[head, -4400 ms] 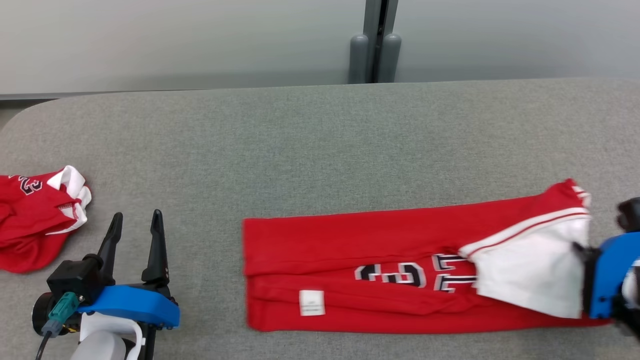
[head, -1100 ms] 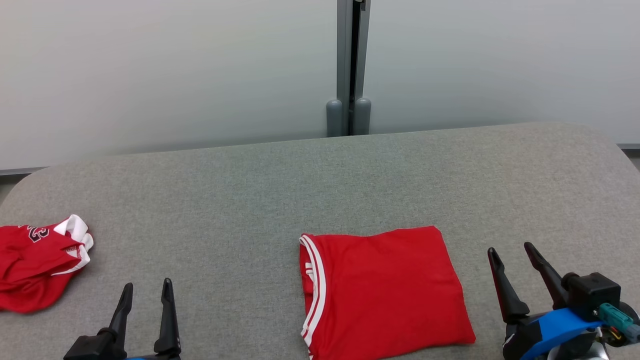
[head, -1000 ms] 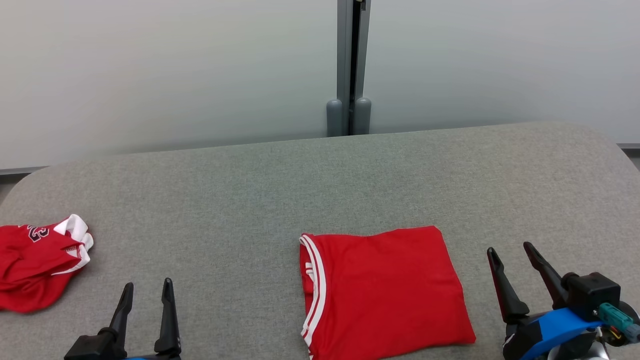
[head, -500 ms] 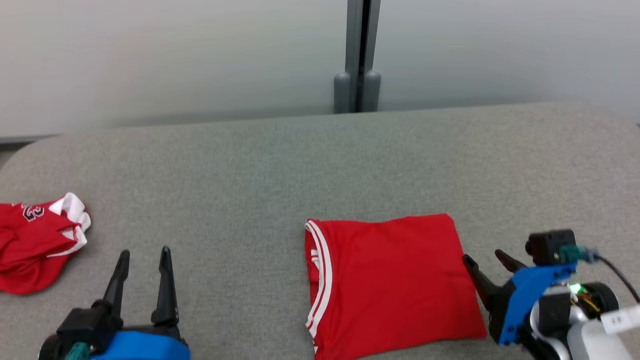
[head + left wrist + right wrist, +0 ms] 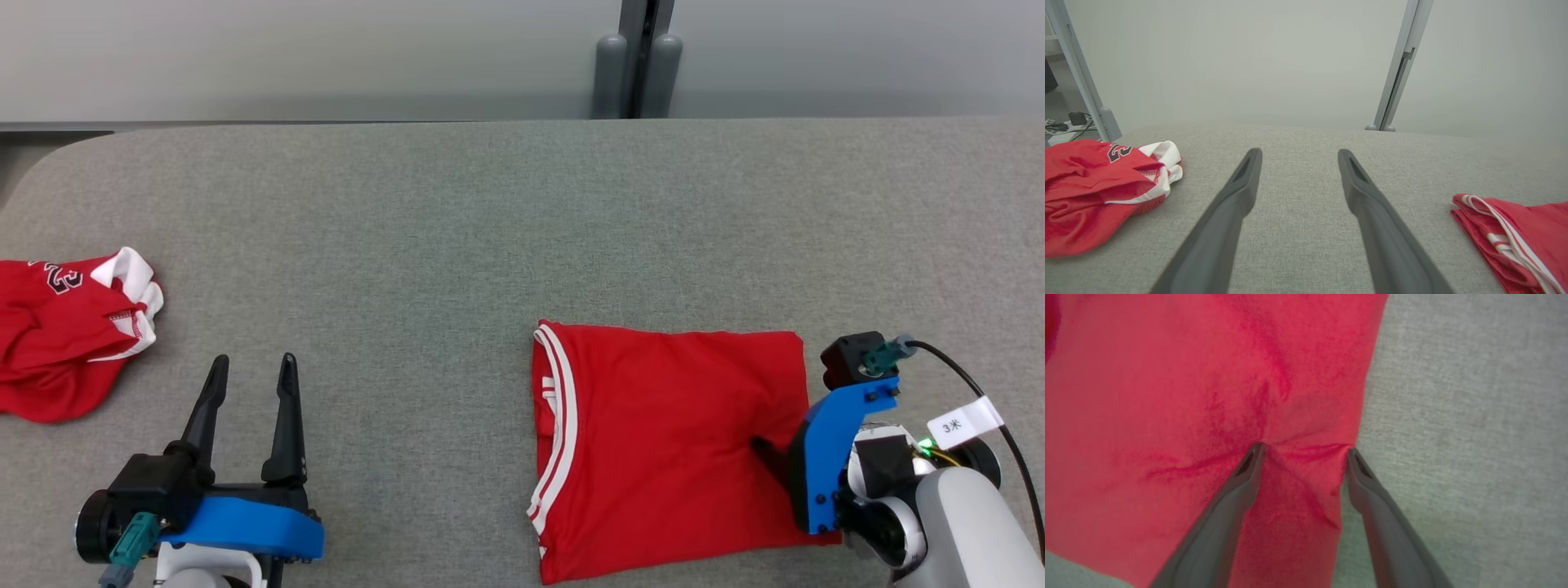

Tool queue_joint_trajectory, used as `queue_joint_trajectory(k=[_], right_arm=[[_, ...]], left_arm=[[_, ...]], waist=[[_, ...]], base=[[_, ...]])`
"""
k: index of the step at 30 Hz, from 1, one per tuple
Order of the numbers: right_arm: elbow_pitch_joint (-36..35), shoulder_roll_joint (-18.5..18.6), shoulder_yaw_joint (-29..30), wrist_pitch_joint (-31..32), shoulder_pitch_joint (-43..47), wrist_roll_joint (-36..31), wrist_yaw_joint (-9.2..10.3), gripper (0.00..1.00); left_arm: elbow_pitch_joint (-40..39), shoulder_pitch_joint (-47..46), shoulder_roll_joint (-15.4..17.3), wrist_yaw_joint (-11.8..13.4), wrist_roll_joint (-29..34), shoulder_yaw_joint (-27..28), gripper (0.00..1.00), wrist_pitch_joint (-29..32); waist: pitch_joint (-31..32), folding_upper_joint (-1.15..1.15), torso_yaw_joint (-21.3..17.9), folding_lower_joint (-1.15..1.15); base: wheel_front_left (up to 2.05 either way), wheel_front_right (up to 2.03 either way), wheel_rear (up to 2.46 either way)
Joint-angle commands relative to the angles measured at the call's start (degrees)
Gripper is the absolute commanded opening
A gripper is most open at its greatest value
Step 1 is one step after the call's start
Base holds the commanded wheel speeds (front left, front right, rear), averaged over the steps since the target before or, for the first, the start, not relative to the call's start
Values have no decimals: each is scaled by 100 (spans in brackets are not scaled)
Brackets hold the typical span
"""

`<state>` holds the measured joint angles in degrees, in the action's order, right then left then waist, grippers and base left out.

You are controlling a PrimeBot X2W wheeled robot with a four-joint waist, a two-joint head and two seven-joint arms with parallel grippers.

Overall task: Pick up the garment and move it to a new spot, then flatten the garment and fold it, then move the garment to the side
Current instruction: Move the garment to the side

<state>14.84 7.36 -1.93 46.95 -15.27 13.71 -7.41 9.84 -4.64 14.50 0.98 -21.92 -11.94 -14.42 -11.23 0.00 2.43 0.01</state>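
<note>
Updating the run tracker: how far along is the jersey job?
Done: the jersey lies folded square on the table. In hand: the right gripper is down on its right edge, jaws open, cloth puckered between them. Left: close, then move it aside. The left gripper hangs open, idle.

L gripper (image 5: 253, 361) parked, R gripper (image 5: 1304, 449) tipped down, both open.
I've got L arm low at my left, fingers near level, pointing fwd, jaws spread wide. R wrist bent at lower right, fingers angled steeply down and in toward centre, jaws equally wide.
</note>
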Motion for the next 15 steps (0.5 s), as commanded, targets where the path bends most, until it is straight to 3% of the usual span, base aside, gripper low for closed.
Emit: queue_joint_trajectory(k=[1, 2, 6, 15], right_arm=[[65, 60, -247, 146, 32, 49, -16, 11], [11, 132, -359, 160, 2, 105, -16, 0], [-255, 527, -760, 89, -231, 236, -14, 0], [-731, 2217, -2489, -244, -1805, 564, -8, 0]], left_arm=[[20, -65, 21, -12, 33, 10, 100, -30], [21, -60, 27, -5, 28, 26, 100, -34], [26, -71, 23, 2, 8, 62, 100, -42], [-242, -359, 181, 4, 64, 247, 100, -71]], waist=[[-36, 0, -20, -1], [-50, 0, -48, -1], [-100, 0, -165, -1], [-587, 0, -1084, -1]], base=[[0, 0, 0], [0, 0, 0], [0, 0, 0], [0, 0, 0]])
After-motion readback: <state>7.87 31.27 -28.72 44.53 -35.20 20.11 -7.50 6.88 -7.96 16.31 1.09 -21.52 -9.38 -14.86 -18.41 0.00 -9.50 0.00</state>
